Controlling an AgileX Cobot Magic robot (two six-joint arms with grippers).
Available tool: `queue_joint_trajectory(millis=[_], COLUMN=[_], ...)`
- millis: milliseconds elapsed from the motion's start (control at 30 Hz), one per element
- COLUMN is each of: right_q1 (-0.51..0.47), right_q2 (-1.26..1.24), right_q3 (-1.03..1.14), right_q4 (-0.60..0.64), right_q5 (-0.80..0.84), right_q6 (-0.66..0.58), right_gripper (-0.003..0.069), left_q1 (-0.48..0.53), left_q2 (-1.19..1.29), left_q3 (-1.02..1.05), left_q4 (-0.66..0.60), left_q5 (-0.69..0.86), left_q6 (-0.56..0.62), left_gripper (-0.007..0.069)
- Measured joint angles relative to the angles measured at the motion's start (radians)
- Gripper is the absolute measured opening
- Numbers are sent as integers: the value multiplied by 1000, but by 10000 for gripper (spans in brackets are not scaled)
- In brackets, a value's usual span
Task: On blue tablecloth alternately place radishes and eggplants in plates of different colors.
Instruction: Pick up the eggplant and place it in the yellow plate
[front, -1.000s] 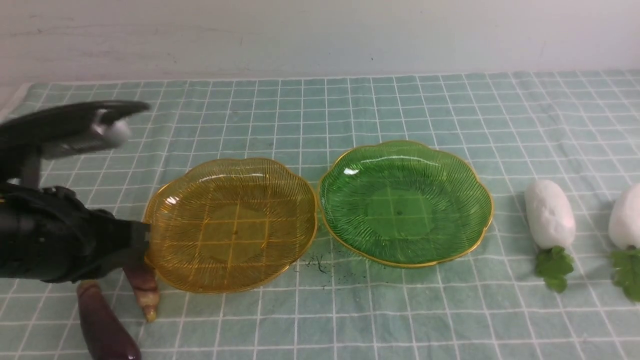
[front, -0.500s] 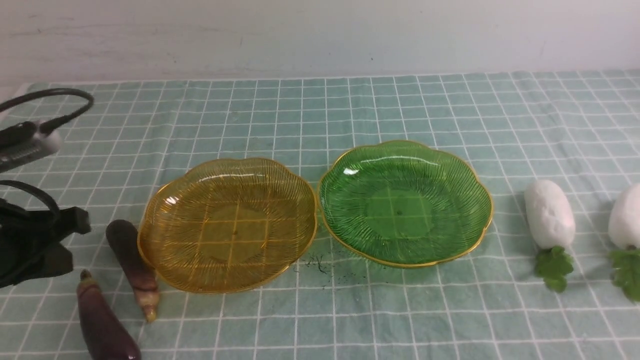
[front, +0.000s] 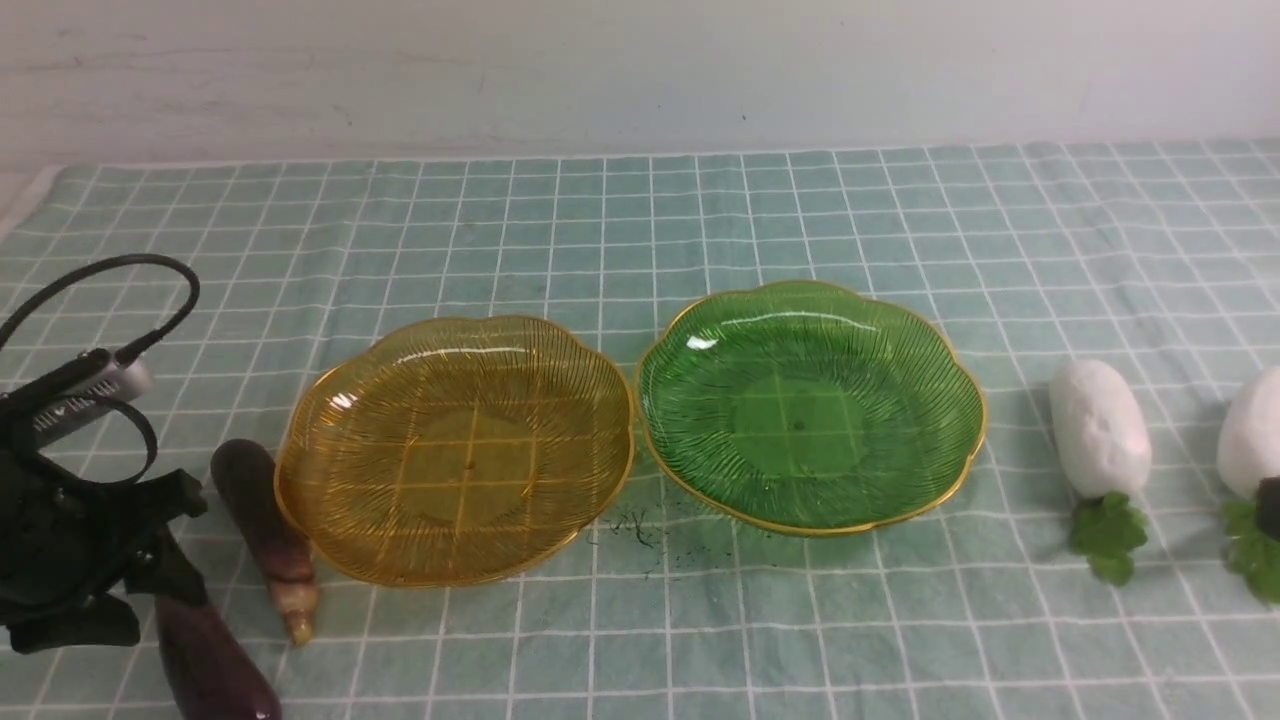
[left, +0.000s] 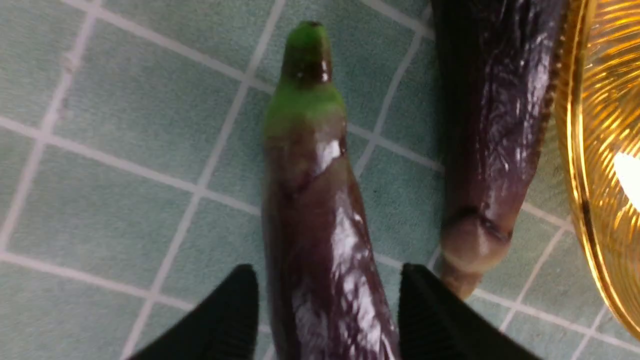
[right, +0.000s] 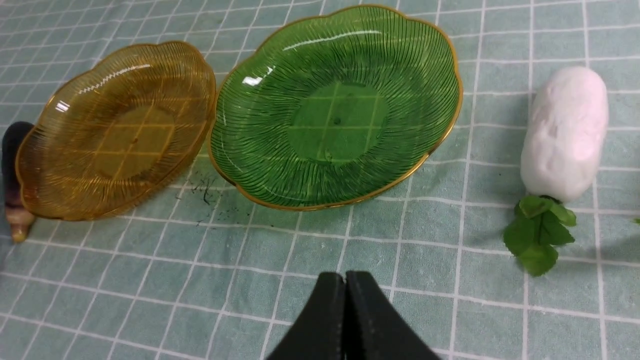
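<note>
The blue tablecloth (front: 640, 220) covers the table. An amber plate (front: 330, 400) and a green plate (front: 930, 380) sit side by side, both empty. Two eggplants lie left of the amber plate: a tan-stemmed one (front: 265, 530) against its rim and a green-capped one (front: 215, 665) nearer me. My left gripper (front: 160, 585) is open, its jaws straddling the green-capped eggplant (left: 320, 225), one finger (left: 225, 315) on each side. Two radishes (front: 1098, 425) (front: 1250, 430) lie right of the green plate. My right gripper (right: 345, 280) is shut and empty above the cloth, in front of the green plate (right: 440, 125).
The tan-stemmed eggplant (left: 495, 125) lies close beside the green-capped one, touching the amber plate's rim (left: 580, 165). Dark crumbs (front: 635, 530) dot the cloth between the plates. A wall runs behind the table. My right gripper's tip (front: 1270, 505) shows at the right edge.
My left arm has swung back from the amber plate and come down over the green-capped eggplant. The tan-stemmed eggplant is uncovered. My right gripper has edged into the front view.
</note>
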Motion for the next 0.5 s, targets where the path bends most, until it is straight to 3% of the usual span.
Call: queue_joint_trajectory(millis=[133,200,267,367,500], right_q1=[0,0,0,0,0], right_q2=[0,0,0,0,0], right_q3=[0,0,0,0,0], right_q4=[3,3,3,3,3], right_q5=[0,0,1,7,9], right_q6=[-4,-6,-6,-6,-7], right_gripper=[-14,-14,-14,-14,-14], left_q1=[0,0,0,1,-1], left_q2=[77,105,130,139,100], left_q3=[-1,-1,-13,-28,-92], left_q4=[-32,-32,-26,-18,-9], left_q5=[-22,-30,-24,3,95], left_q6=[23,27,27,28,38], left_gripper=[562,573,494,269,279])
